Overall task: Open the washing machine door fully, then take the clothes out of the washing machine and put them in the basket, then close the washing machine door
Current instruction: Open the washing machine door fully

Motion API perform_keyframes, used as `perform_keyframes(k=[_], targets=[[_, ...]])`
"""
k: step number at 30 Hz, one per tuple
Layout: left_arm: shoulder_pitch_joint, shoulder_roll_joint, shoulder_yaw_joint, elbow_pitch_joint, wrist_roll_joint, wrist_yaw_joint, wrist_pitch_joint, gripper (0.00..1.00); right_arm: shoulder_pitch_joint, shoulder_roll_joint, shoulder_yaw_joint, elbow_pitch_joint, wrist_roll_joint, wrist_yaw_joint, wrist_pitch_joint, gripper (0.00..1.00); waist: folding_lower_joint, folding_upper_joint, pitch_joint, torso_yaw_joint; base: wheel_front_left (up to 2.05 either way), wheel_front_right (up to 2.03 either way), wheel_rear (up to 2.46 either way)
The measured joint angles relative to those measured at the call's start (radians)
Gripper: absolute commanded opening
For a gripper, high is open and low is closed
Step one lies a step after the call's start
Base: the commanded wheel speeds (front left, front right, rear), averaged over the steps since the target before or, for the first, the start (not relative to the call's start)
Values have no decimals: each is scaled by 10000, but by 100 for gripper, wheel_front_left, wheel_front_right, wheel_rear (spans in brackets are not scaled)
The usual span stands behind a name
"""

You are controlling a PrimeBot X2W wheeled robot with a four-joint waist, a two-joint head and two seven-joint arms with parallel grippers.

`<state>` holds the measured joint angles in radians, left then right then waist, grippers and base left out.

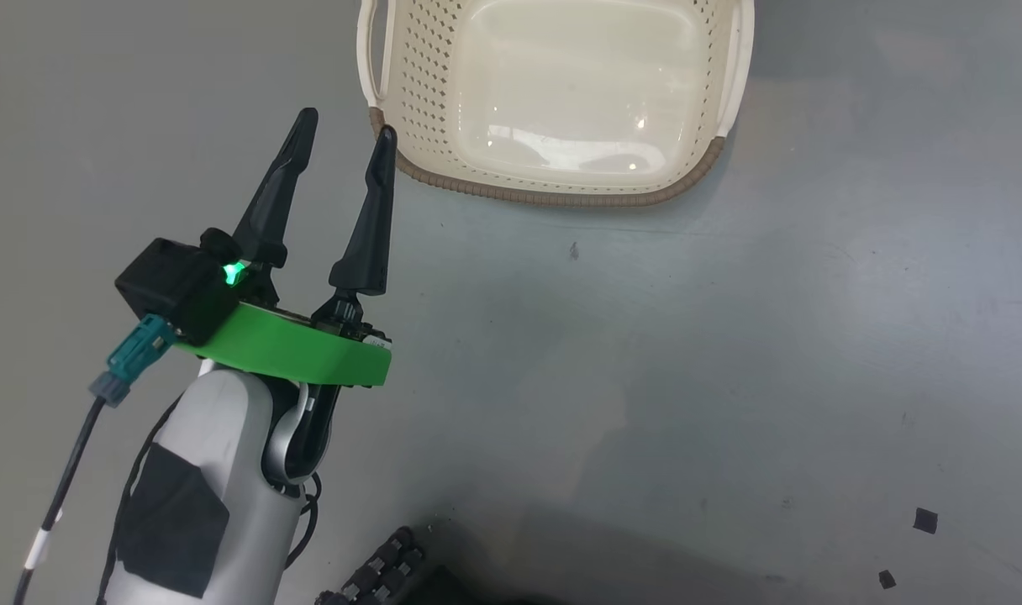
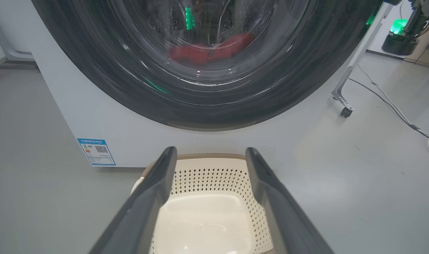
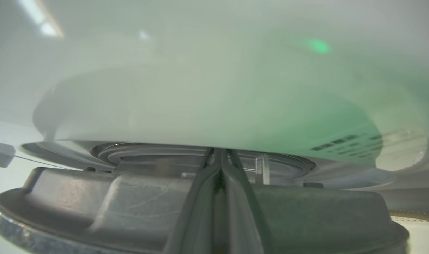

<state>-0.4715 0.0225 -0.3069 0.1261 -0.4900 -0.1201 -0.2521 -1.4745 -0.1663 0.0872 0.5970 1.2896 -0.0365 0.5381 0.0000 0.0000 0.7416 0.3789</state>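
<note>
The washing machine door (image 2: 94,70) covers the white front of the washing machine (image 2: 130,141), with the red clothes (image 2: 207,51) lying behind its glass. The cream basket (image 1: 561,189) sits on the floor (image 1: 729,336) just before the machine. The left gripper (image 1: 346,123) hovers with fingers spread beside the basket's rim. The right gripper (image 3: 219,155) has its fingers pressed together, tips at the door's edge

One basket (image 1: 561,200), two white loop handles (image 1: 366,50). One washing machine (image 2: 94,116) behind the basket, one door (image 2: 207,113), one blue label sticker (image 2: 96,151). Red clothes (image 2: 207,51) through the glass: one heap, pieces not countable. Two black scraps (image 1: 924,520) on the floor (image 1: 729,378), well apart from the basket. One caster wheel (image 2: 345,112), apart from the basket. Two grippers: left gripper (image 1: 346,123), right gripper (image 3: 219,153), two fingers (image 1: 368,218) each.
</note>
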Motion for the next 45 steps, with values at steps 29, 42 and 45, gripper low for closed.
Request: perform_keyframes(k=[29, 42, 45], targets=[[-23, -31, 650, 453, 90, 98, 0, 100, 2369, 424, 1141, 828, 1072, 1377, 2619, 0, 0, 0, -1543, -255, 0, 0, 0], [487, -29, 669, 855, 213, 98, 0, 100, 3851, 757, 1854, 738, 1971, 1498, 3887, 0, 0, 0, -2837, -234, 0, 0, 0], [636, -27, 711, 913, 178, 109, 0, 100, 4116, 805, 1996, 662, 2153, 1501, 3992, 0, -1, 0, -3160, -220, 0, 0, 0]])
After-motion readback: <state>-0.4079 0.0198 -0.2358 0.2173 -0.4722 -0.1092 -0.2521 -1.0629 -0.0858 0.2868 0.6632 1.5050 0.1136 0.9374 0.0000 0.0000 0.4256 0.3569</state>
